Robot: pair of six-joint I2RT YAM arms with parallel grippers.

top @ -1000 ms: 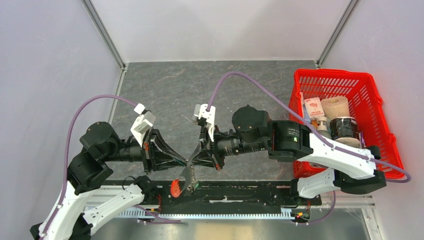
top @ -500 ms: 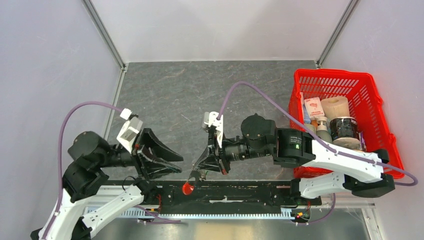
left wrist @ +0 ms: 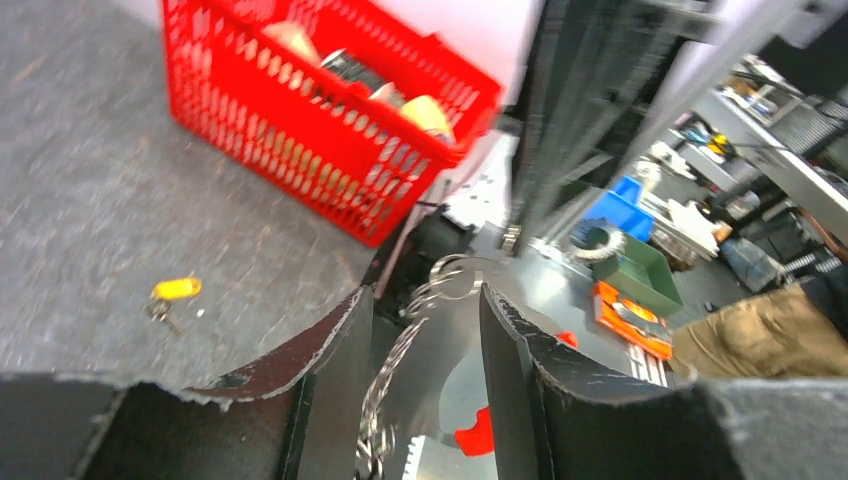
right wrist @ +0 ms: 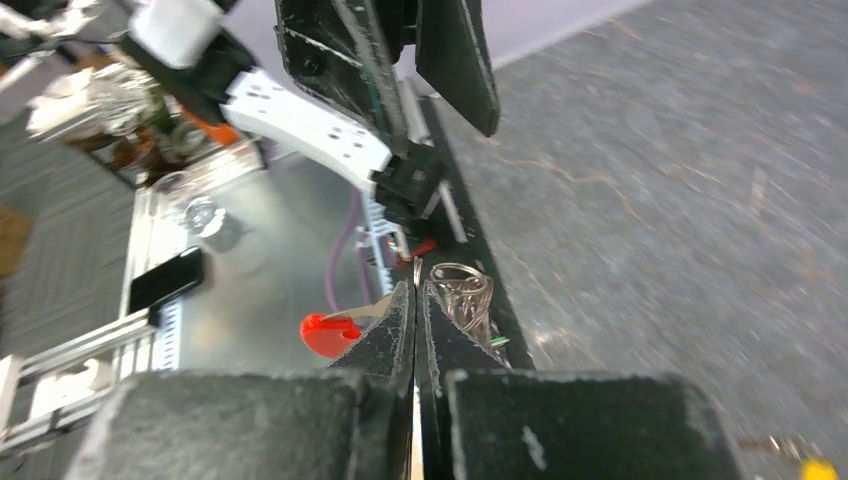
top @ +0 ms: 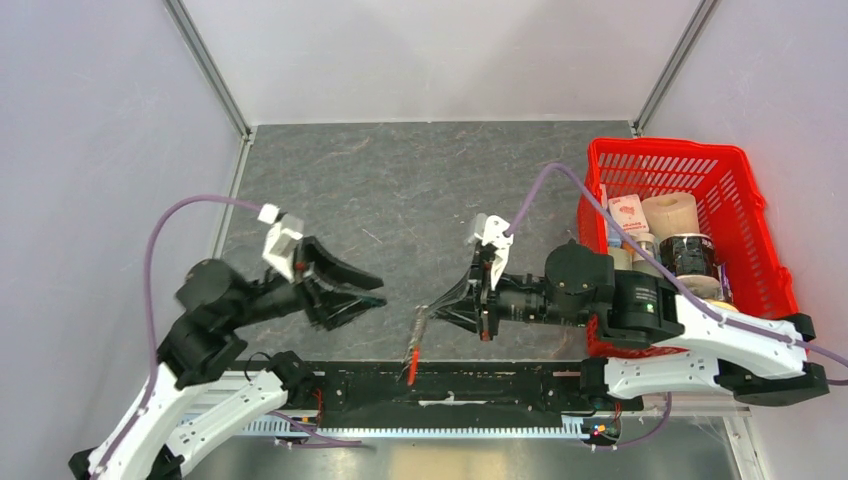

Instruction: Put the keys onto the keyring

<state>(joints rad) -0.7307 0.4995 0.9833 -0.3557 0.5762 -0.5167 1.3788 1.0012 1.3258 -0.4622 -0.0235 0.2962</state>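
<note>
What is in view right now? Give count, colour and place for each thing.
keyring: one, metal with a red fob, hanging from the right claw over the near edge
key: one, yellow tag, on the mat near the basket
basket: one, red, right side of the mat
carton: one, white and red, in the basket
roll: one, beige, in the basket
jar: one, dark, in the basket
mat: one, grey, covers the table
left claw: one, black, open and empty, facing the right claw
right claw: one, black, shut on the keyring
</note>
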